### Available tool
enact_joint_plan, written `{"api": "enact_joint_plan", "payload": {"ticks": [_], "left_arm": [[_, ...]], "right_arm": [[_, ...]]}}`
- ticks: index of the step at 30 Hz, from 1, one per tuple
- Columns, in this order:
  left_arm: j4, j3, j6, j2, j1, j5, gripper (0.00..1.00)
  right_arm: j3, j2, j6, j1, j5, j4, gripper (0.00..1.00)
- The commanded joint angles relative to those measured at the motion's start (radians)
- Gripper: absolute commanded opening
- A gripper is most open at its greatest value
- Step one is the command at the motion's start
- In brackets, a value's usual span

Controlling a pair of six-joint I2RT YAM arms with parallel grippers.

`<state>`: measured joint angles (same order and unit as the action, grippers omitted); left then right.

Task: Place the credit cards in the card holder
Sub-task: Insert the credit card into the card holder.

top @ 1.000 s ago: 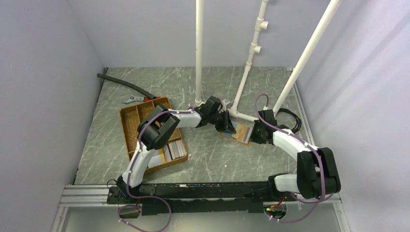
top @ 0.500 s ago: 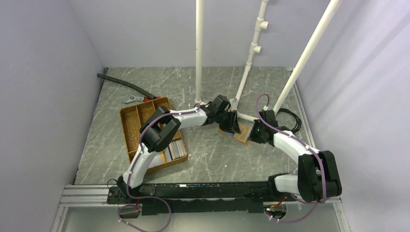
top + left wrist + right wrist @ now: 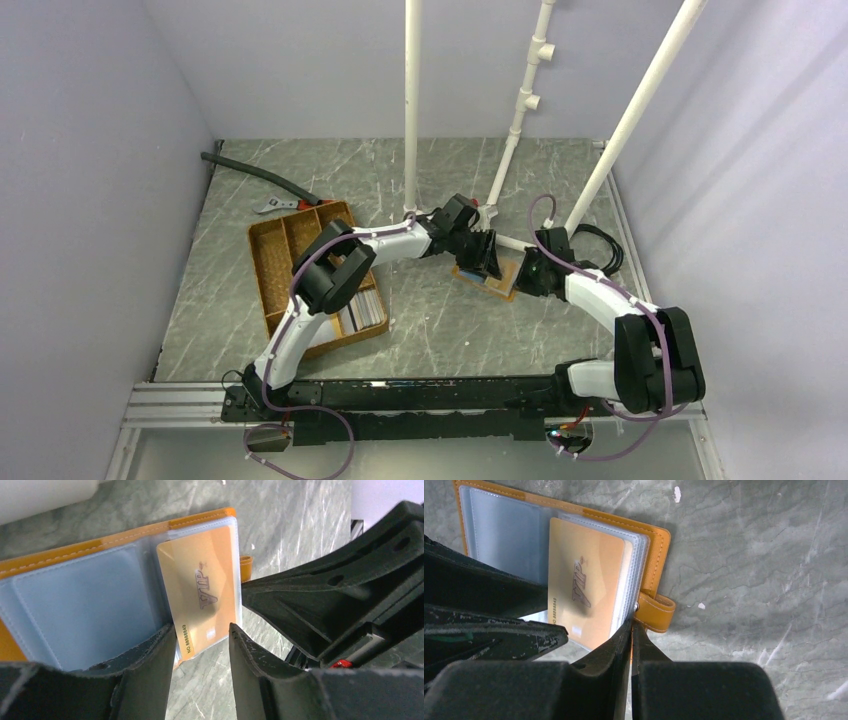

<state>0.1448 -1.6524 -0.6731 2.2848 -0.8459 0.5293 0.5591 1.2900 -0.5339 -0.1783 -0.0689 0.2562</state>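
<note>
The orange card holder [image 3: 497, 281] lies open on the grey table, its clear sleeves [image 3: 85, 600] showing. One of the credit cards, gold and marked VIP [image 3: 205, 587], sits partly inside a sleeve, its near end sticking out. My left gripper [image 3: 202, 627] stands open just over that end, its fingertips either side of the card's corner and apart from it. My right gripper [image 3: 631, 622] is shut on the card holder's edge [image 3: 659, 540] beside the snap strap [image 3: 656, 612]. More credit cards [image 3: 362, 308] lie in the woven tray.
A brown woven divided tray [image 3: 285, 245] stands left of the arms. White pipes [image 3: 411, 110] rise behind the card holder, one fitting [image 3: 490, 235] on the table close to it. A black hose [image 3: 250, 172] and a small tool [image 3: 275, 207] lie at the back left. Cables [image 3: 600, 245] lie at the right.
My left gripper has opened over the card holder, leaving the gold card in the sleeve. The right gripper has stayed clamped at the holder's edge.
</note>
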Motion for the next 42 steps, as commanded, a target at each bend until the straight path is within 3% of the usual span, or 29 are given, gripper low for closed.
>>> {"api": "enact_joint_plan", "payload": {"ticks": [1, 4, 9, 12, 14, 16, 19, 21, 22, 23, 27, 31, 33, 36, 42], "left_arm": [[-0.166, 0.015, 0.057, 0.005, -0.053, 0.157, 0.48], [-0.286, 0.081, 0.039, -0.011, -0.042, 0.223, 0.51], [-0.303, 0.046, 0.025, 0.026, -0.031, 0.289, 0.56], [-0.412, 0.044, -0.045, 0.050, -0.045, 0.383, 0.55], [-0.420, 0.052, -0.067, 0.045, -0.048, 0.382, 0.56], [-0.320, 0.049, -0.056, 0.031, -0.045, 0.329, 0.56], [-0.031, -0.008, 0.025, 0.007, -0.030, 0.189, 0.60], [0.091, -0.030, 0.077, -0.029, -0.030, 0.112, 0.75], [0.117, -0.032, 0.087, -0.049, -0.028, 0.095, 0.91], [0.134, -0.033, 0.090, -0.071, -0.027, 0.092, 0.96], [0.218, -0.058, 0.099, -0.131, -0.023, 0.080, 0.98], [0.289, -0.041, 0.125, -0.237, -0.019, 0.066, 0.97], [0.314, 0.037, 0.140, -0.340, -0.014, 0.020, 0.97], [0.395, 0.228, 0.164, -0.531, 0.029, -0.105, 0.97], [0.670, 0.513, 0.106, -0.947, 0.170, -0.454, 0.98]], "right_arm": [[0.006, -0.005, -0.010, -0.005, -0.055, -0.071, 0.07], [-0.002, -0.026, -0.012, -0.004, -0.056, -0.071, 0.07], [-0.023, -0.026, -0.029, -0.004, -0.068, -0.087, 0.07], [-0.030, -0.035, -0.033, -0.003, -0.064, -0.094, 0.07], [-0.018, -0.038, -0.048, -0.004, 0.001, -0.032, 0.07], [0.009, -0.041, -0.060, -0.004, 0.091, 0.045, 0.09], [0.035, -0.064, -0.066, -0.003, 0.184, 0.134, 0.12], [0.042, -0.097, -0.071, -0.004, 0.226, 0.169, 0.20], [0.042, -0.115, -0.073, -0.005, 0.230, 0.176, 0.23], [0.046, -0.131, -0.076, -0.008, 0.237, 0.188, 0.25], [0.075, -0.175, -0.063, -0.023, 0.271, 0.227, 0.35], [0.111, -0.204, -0.017, -0.114, 0.332, 0.242, 0.47], [0.127, -0.223, 0.031, -0.184, 0.329, 0.223, 0.57], [0.143, -0.236, 0.074, -0.267, 0.279, 0.190, 0.64], [0.162, -0.190, 0.070, -0.328, 0.130, 0.109, 0.66]]}}
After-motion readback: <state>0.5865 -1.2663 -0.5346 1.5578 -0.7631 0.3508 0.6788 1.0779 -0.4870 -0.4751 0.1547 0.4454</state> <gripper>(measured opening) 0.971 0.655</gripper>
